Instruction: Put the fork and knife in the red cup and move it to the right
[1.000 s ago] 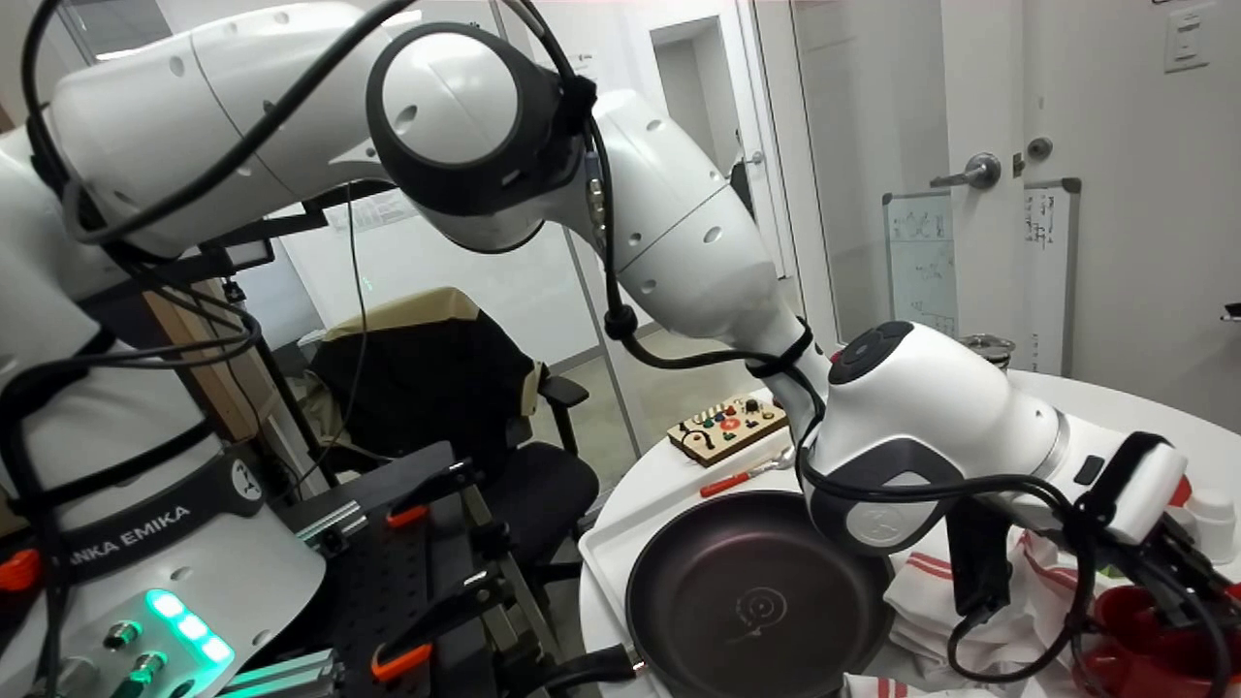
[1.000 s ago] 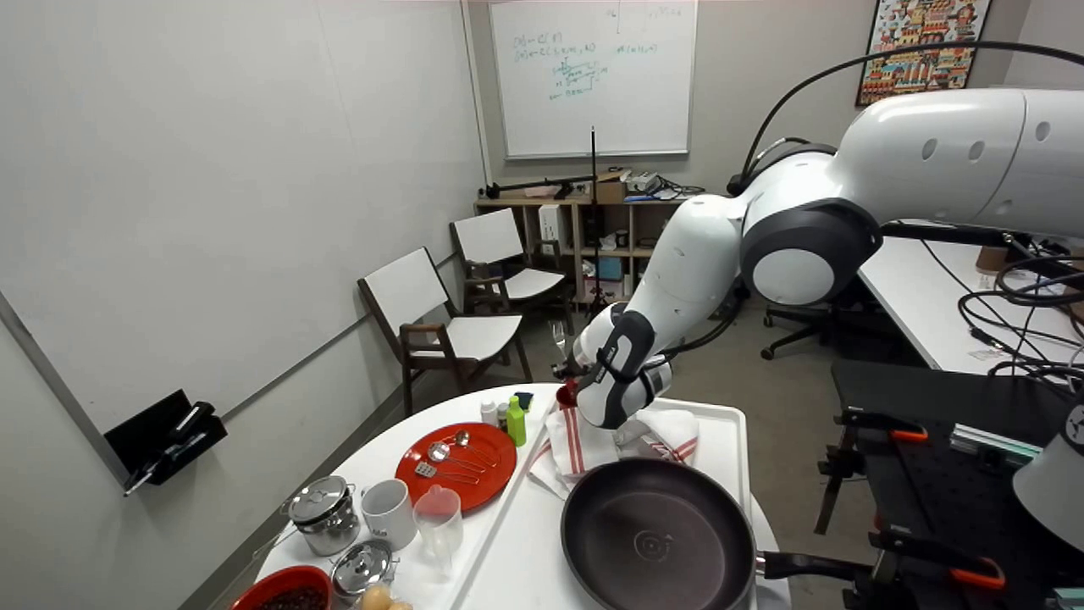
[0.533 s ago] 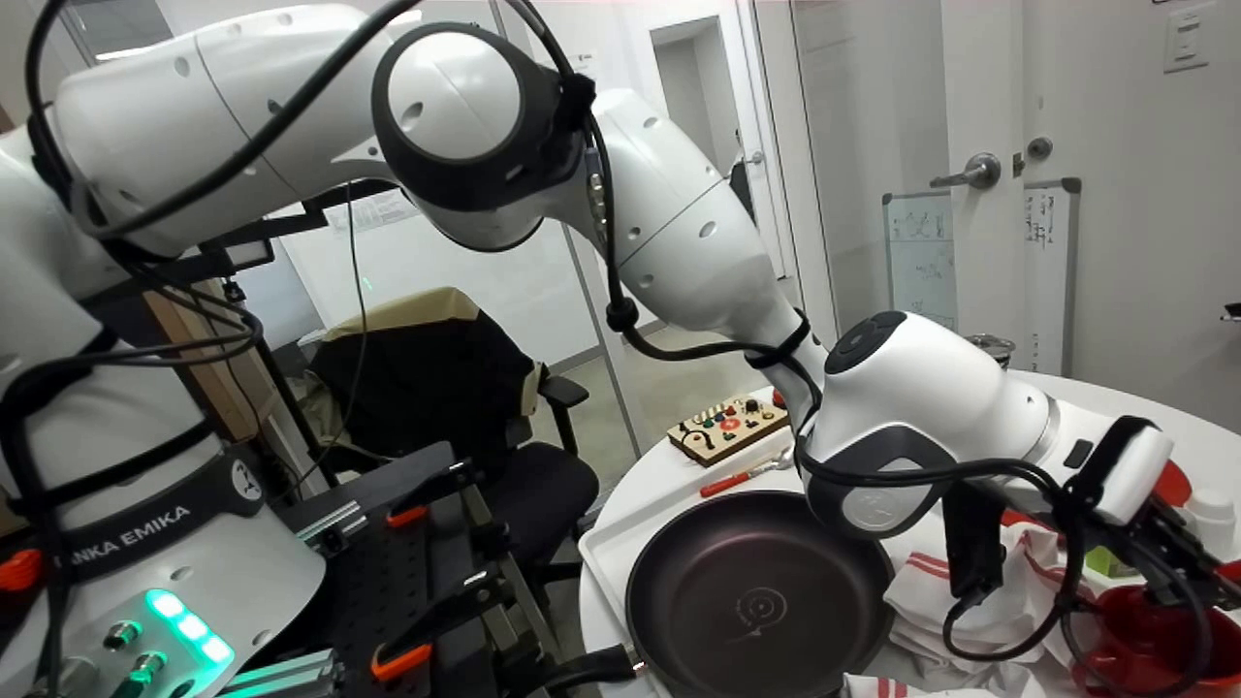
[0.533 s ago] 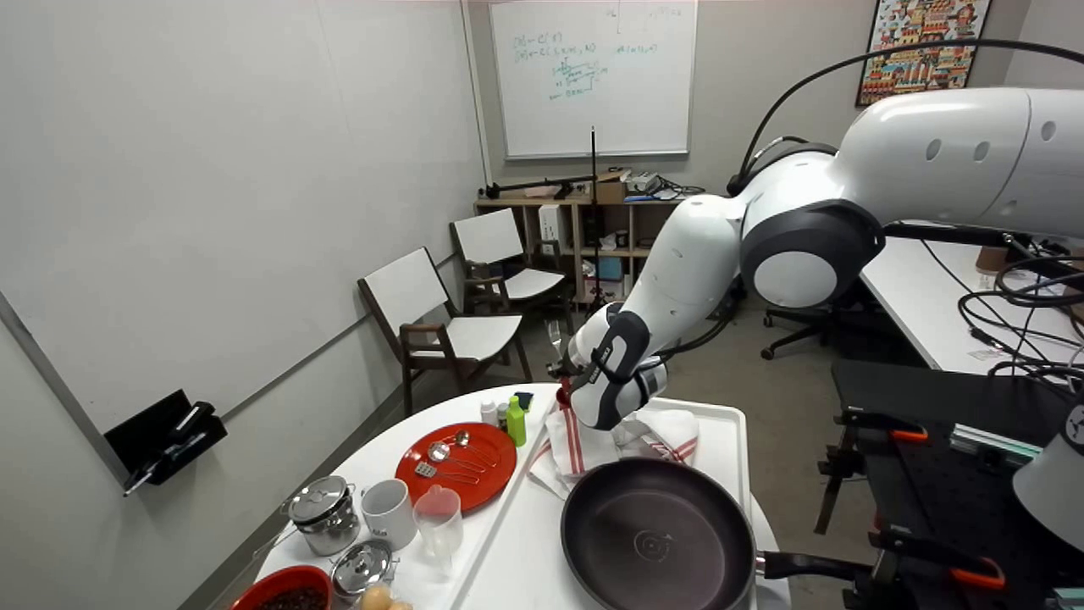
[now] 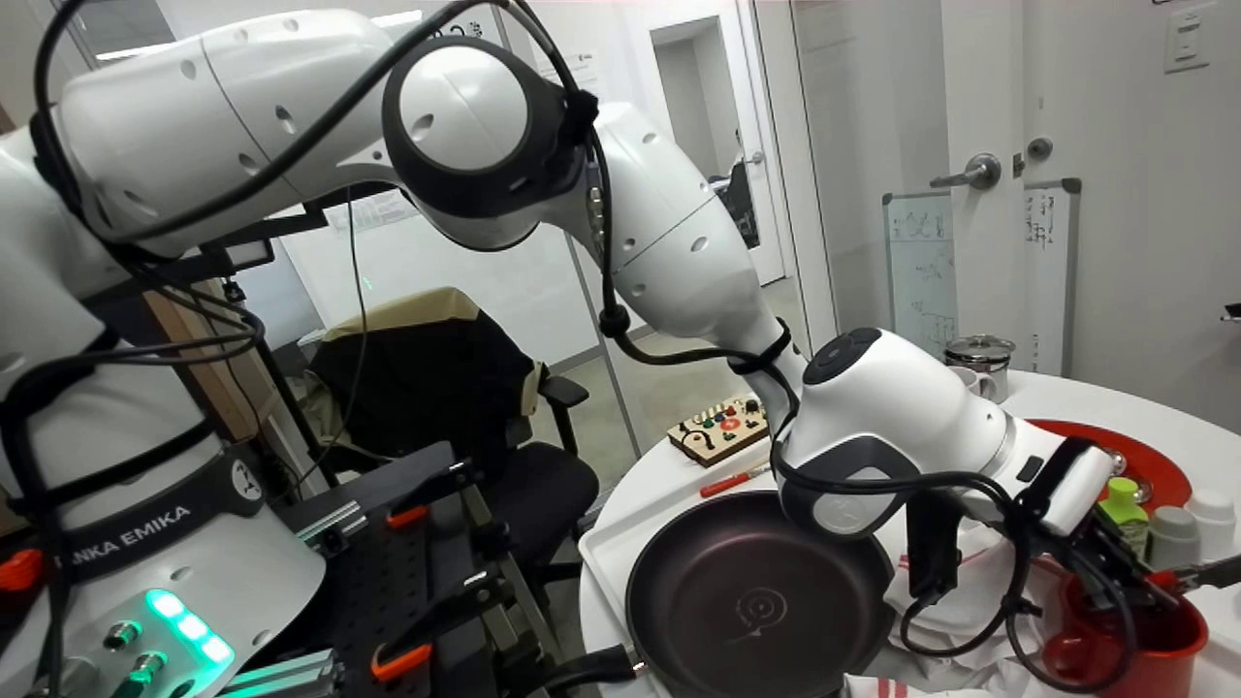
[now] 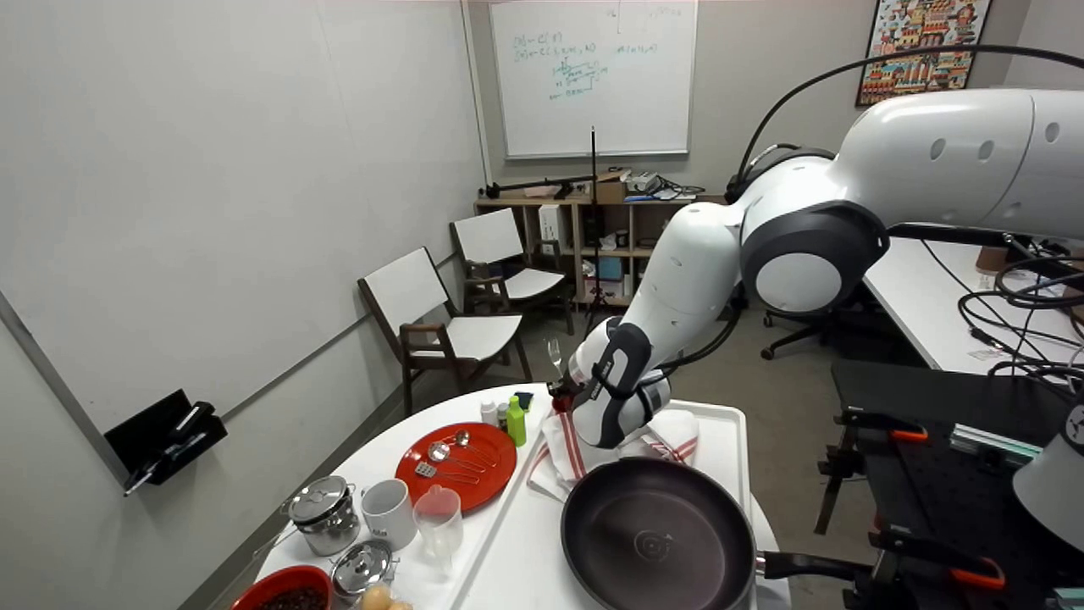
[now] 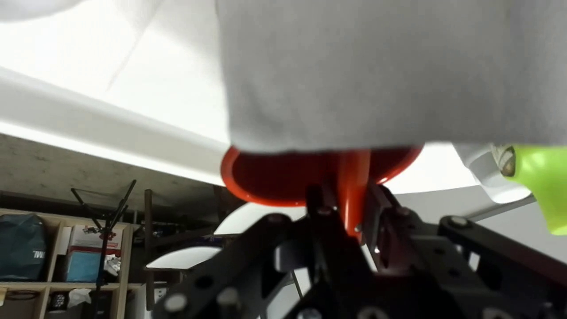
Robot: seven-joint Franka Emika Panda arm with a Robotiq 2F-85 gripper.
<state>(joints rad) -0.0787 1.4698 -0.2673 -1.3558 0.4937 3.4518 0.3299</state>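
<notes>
The red cup (image 5: 1168, 664) stands at the lower right in an exterior view and is partly hidden by the arm in an exterior view (image 6: 561, 403). The wrist view shows its rim and dark inside (image 7: 279, 179). My gripper (image 7: 353, 192) is shut on the fork's red handle (image 7: 352, 208), over the cup's mouth. The fork's tines (image 6: 554, 349) point upward; the handle's lower end appears inside the rim. My gripper also shows at the cup in an exterior view (image 5: 1149, 593). A red-handled utensil (image 5: 734, 480) lies behind the pan, its other end hidden; I cannot tell if it is the knife.
A black pan (image 6: 656, 525) and a striped towel (image 6: 559, 449) lie on a white tray (image 6: 718, 440) beside the cup. A green bottle (image 5: 1123, 514), pale shakers (image 5: 1212, 523) and the red plate (image 5: 1159, 465) with utensils stand close by. A white mug (image 6: 388, 512) is farther off.
My gripper and the fork have moved down into the cup's mouth, and leftward in the view with the robot base. The fork's end, the plate and the green bottle now show more there.
</notes>
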